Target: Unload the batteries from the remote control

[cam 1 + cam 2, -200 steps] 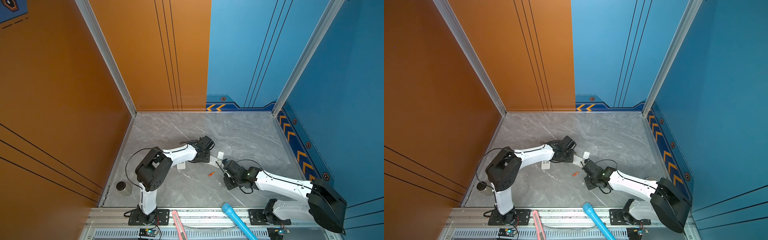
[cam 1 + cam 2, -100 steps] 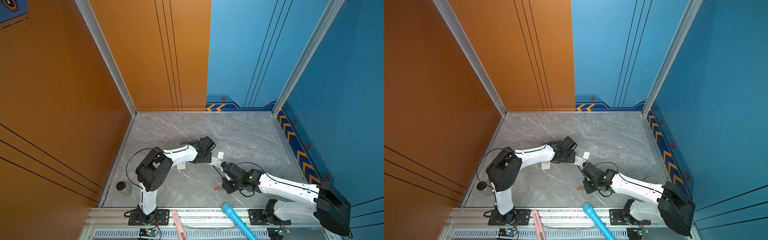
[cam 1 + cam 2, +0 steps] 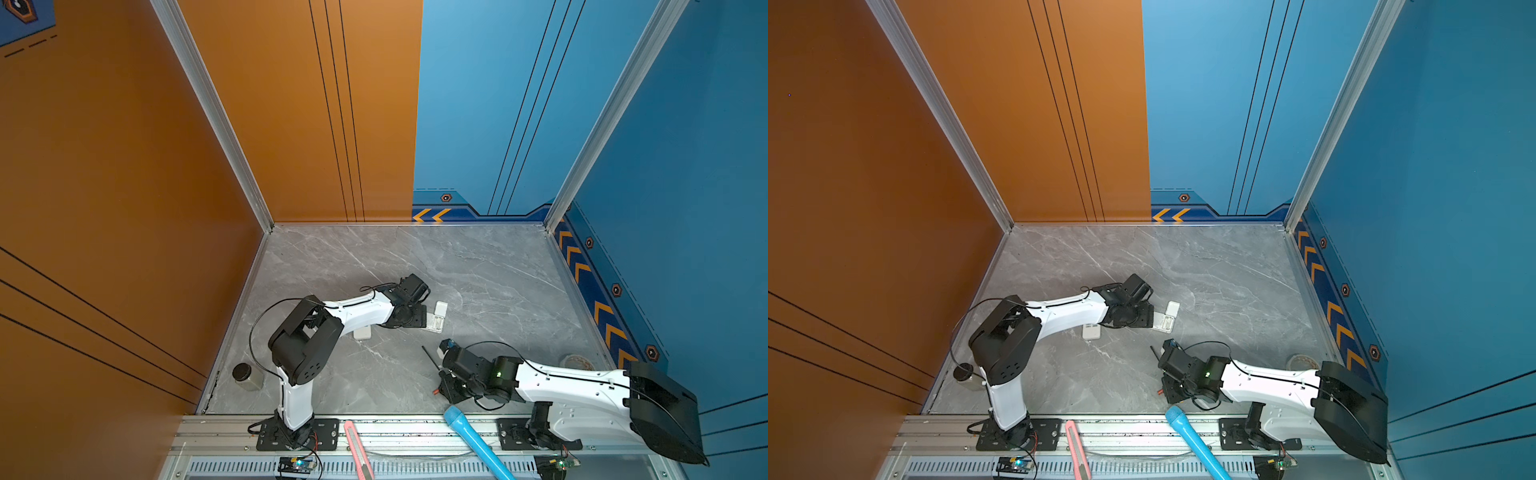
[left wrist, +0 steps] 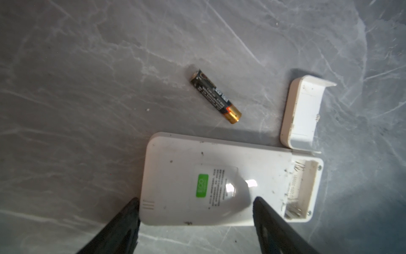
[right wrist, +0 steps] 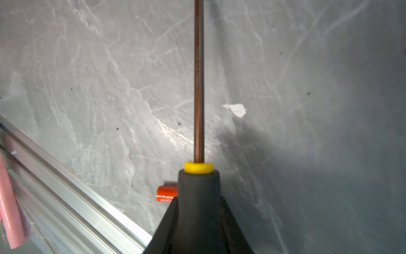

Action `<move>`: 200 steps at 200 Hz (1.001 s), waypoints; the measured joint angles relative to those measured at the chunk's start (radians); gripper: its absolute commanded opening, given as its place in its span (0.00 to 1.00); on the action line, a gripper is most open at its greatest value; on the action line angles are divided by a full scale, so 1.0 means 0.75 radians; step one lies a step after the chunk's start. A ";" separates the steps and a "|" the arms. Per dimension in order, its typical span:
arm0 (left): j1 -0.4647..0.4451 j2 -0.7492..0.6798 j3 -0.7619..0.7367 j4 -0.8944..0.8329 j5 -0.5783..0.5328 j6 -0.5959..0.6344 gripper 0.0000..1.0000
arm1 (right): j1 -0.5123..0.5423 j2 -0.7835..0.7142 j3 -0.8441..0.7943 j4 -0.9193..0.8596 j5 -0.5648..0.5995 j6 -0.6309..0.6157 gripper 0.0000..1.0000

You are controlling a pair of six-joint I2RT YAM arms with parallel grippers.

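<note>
L pincer (image 4: 195, 200) stands apart, one finger at the remote's closed end, the other over its body, not gripping. Remote's bay end is open; lid (image 4: 301, 116) lies just beyond, at its corner. Black battery (image 4: 215, 96) lies ahead of L pincer on bare worktop (image 4: 87, 88), w/ free room all round. R pincer (image 5: 198, 201) is clamped on the screwdriver (image 5: 198, 88); orange battery (image 5: 166, 193) just beside it, near the front rail (image 5: 72, 193).

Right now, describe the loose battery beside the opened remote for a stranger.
On the grey marble table, find the white remote lying back-up with its compartment open. Just beside it lies the battery: a small black cylinder with one gold end, unlike the flat white cover nearby.
</note>
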 measured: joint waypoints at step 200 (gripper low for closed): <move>0.105 -0.360 -0.103 -0.005 0.168 -0.103 0.98 | -0.175 -0.210 0.030 -0.149 0.096 0.023 0.04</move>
